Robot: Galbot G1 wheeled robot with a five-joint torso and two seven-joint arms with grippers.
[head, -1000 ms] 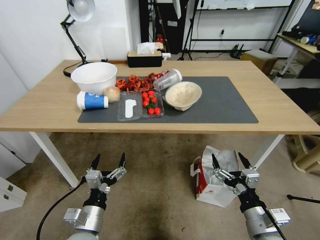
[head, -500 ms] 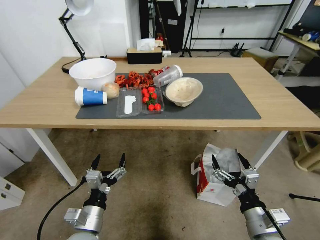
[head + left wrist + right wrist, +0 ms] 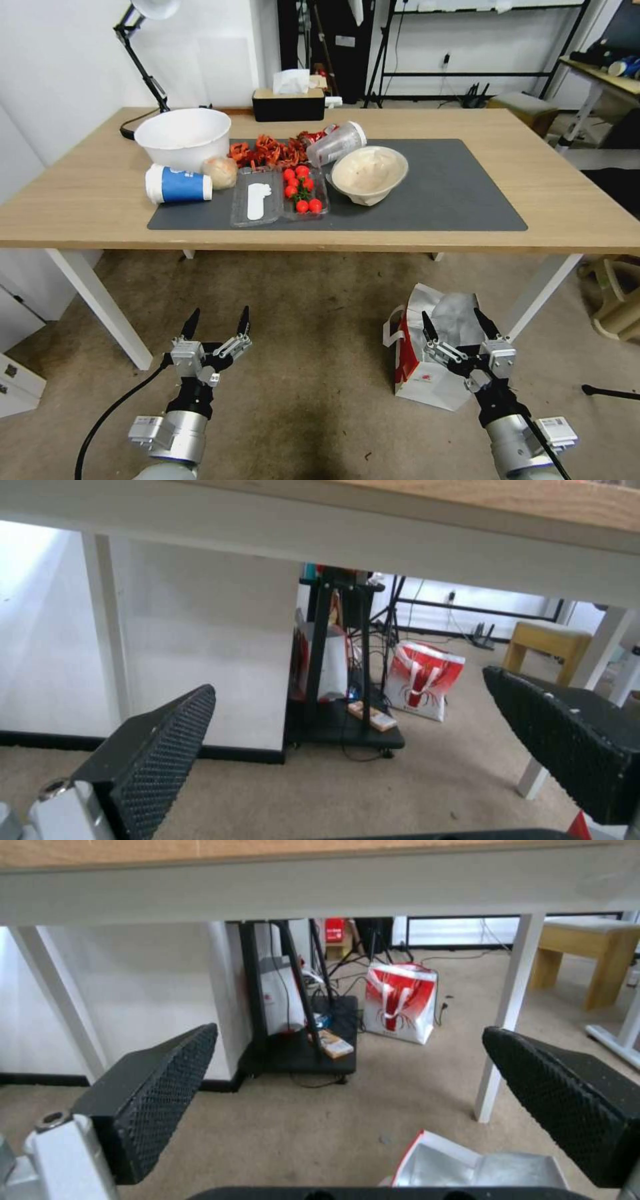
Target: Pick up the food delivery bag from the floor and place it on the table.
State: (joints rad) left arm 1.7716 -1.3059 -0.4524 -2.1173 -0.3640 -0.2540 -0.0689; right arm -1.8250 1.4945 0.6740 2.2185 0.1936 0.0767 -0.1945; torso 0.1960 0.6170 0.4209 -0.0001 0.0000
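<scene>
Spread wide with nothing between its fingers, the right gripper [image 3: 459, 325] is held low at about five o'clock in the head view, in front of the open mouth of the food delivery bag [image 3: 427, 363]. The bag is seen standing on the floor [image 3: 313, 313], its red side panel turned toward nine o'clock, its silver foil lining exposed at the top and a white strap handle [image 3: 391, 333] looped off its near corner. In the right wrist view the two black ridged fingers [image 3: 157, 1085] are parted far, and the bag's foil-lined rim [image 3: 467, 1165] is seen low between them, untouched. The left gripper [image 3: 217, 323] is held at about seven o'clock over bare carpet, its fingers likewise parted wide and empty, well apart from the bag. Beyond both grippers, toward twelve o'clock, the table [image 3: 80, 207] is spread across the view, with a dark grey mat [image 3: 453, 193] on top. On the mat a blue and white paper cup [image 3: 177, 185] is laid on its side, beside a clear plastic tray of cherry tomatoes [image 3: 301, 192], a tilted white bowl [image 3: 369, 173], and a tipped clear cup [image 3: 336, 144]. At the mat's eleven o'clock corner a larger white bowl [image 3: 183, 136] is set. A black tissue box [image 3: 288, 104] is placed at the table's far edge.
</scene>
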